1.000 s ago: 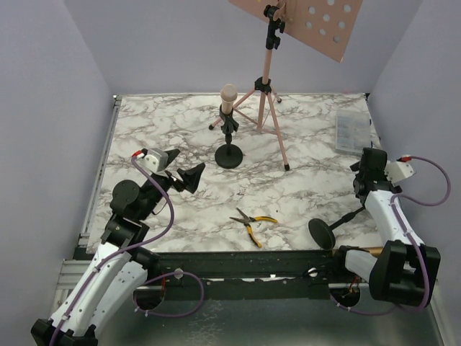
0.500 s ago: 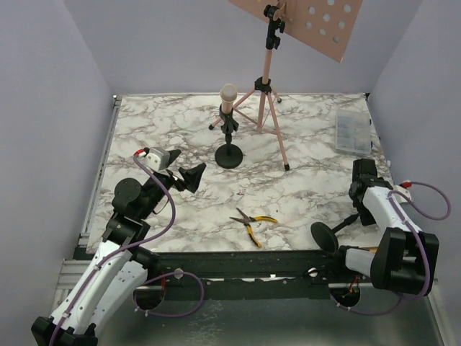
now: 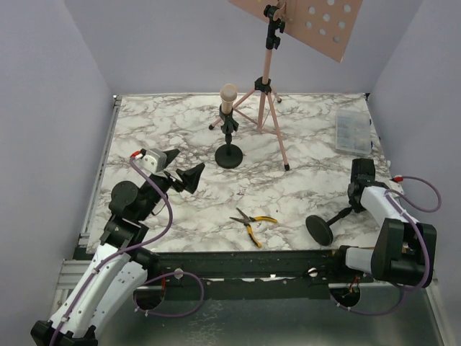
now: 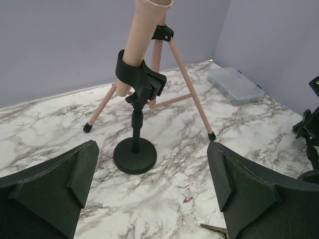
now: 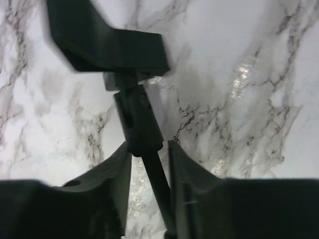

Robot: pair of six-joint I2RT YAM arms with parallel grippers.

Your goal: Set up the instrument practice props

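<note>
Over on the left, the left gripper hangs above the marble table, its jaws spread wide with nothing between them, pointing toward the middle. There the pink microphone is already clipped into a black holder that stands upright on its round base. Just behind it and to the right, the pink tripod music rack stands on its three legs with its perforated desk raised high. I see no pages on the side facing me. Near the front edge lie the yellow-handled pliers, apart from everything else. Further right, the second holder is tipped over with its round base on edge near the table's front. The right gripper pinches its thin stem just below the clip. A clear box sits by the right wall. I'd judge one microphone and the rack done. The tipped holder needs standing up, and the gold microphone, mostly hidden under the right arm at the front edge, and sheet music, nowhere in sight, remain.
</note>
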